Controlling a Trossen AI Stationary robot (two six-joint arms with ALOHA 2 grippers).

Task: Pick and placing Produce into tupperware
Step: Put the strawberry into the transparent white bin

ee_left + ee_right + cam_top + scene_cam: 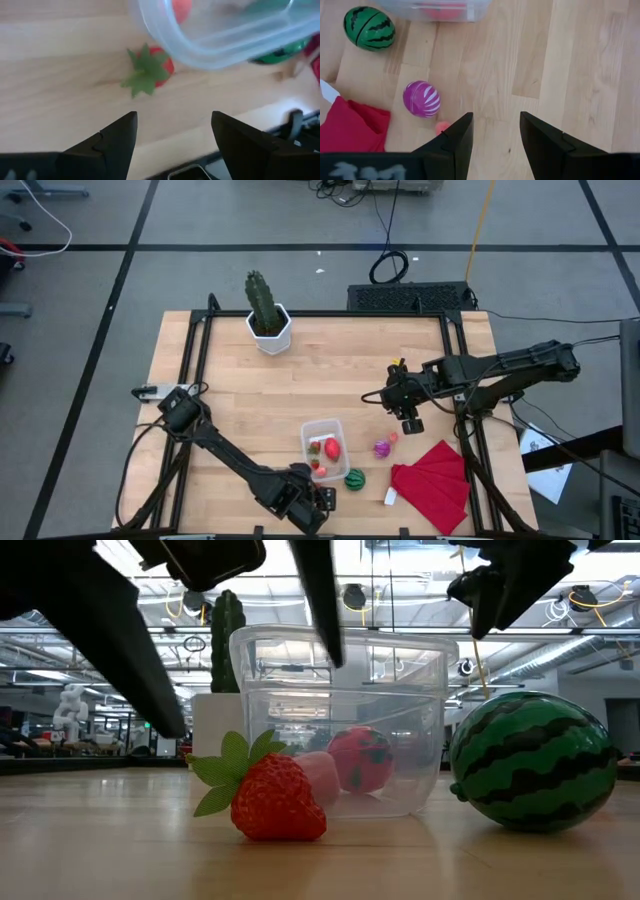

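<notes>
The clear tupperware [324,442] stands on the table near the middle of its near half, with a red piece [360,758] and a pale pink piece [318,775] inside. A red strawberry with green leaves [150,67] lies on the wood against the container's near side. The green striped ball [354,479] sits to its right. The purple piece [421,99] and a small pink bit [441,127] lie farther right. My left gripper [172,130] hovers open near the strawberry, at the table's near edge. My right gripper [495,127] is open above bare wood, beside the pink bit.
A folded red cloth [435,485] lies at the near right corner with a small white tag [390,496] beside it. The cactus in a white pot [268,320] stands at the far edge. Bare wood stretches left of the container.
</notes>
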